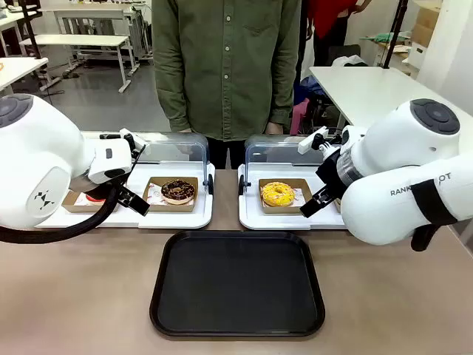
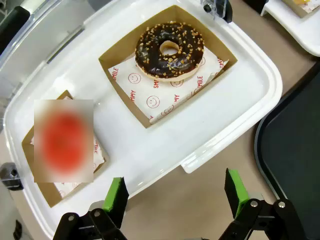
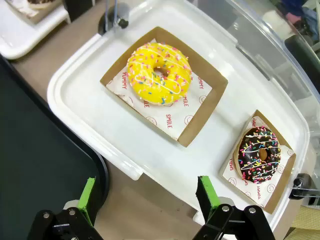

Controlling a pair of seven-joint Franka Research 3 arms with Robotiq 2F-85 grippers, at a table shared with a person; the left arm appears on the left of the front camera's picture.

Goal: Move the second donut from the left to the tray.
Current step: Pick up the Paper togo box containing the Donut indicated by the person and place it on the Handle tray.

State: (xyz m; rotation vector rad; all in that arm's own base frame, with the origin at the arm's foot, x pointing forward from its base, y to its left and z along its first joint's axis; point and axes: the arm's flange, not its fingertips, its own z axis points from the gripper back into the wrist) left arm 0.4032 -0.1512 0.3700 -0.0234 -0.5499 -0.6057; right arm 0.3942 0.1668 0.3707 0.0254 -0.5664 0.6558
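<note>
Second donut from left (image 2: 170, 50) flat, hole up, left pincer (image 2: 175, 185) wide, right pincer (image 3: 146, 187) wide

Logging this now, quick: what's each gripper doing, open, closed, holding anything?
Left gripper: open, holding nothing.
Right gripper: open, holding nothing.

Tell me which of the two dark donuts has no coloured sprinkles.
The chocolate donut on the left white tray, topped with pale crumbs; the other dark donut carries coloured sprinkles.
</note>
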